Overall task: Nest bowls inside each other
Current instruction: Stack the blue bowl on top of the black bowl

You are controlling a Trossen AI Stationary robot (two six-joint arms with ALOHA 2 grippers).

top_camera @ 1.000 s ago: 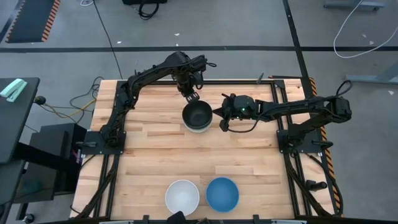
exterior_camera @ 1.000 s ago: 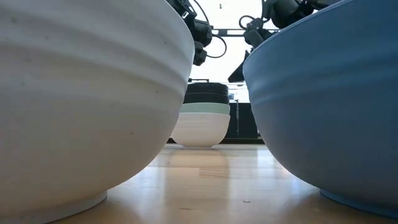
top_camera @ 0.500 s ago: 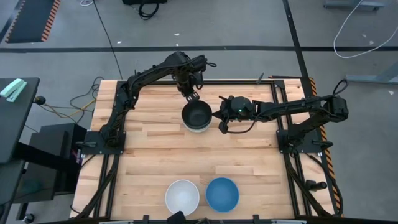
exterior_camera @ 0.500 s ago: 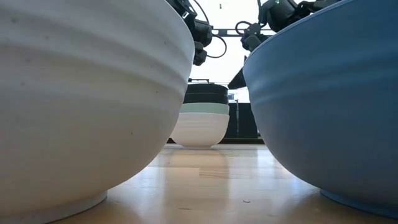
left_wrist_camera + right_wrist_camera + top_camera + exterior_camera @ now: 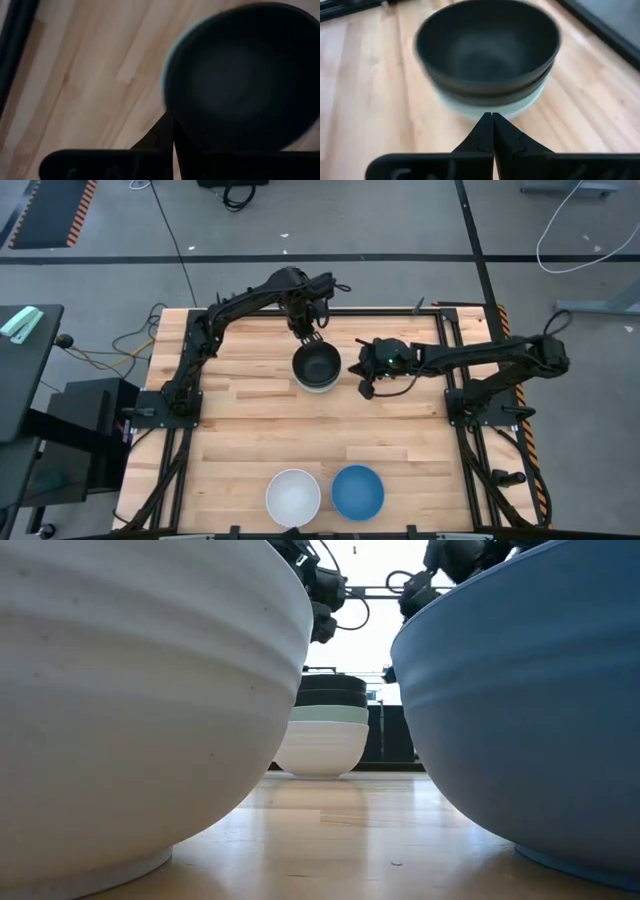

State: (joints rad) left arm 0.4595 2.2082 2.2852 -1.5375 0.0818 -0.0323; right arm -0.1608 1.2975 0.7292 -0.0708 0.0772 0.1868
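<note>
You have four bowls already nested in one stack (image 5: 317,367) at the far middle of the table (image 5: 240,430): a white bowl (image 5: 321,748) at the bottom, the mint bowl (image 5: 329,714) in it, and two black bowls (image 5: 487,47) on top. The other white bowl (image 5: 293,495) and the blue bowl (image 5: 358,491) sit side by side at the near edge, well apart from the stack.

The right gripper (image 5: 364,384) hangs just to the right of the stack with its fingers pressed together, and it holds nothing. Half a second ago its tip was almost at the rim of the stack; now it has drawn back a little to the right, so you are pulling away from it. The stack itself has not shifted (its layers look the same from table height).

The left gripper (image 5: 309,337) waits just behind the stack, on its far side, also closed and empty, and it has hardly moved.

I judge that the placing of the fourth bowl is finished. What remains for you is to fetch the two near bowls, one after the other, and add them to the stack.
</note>
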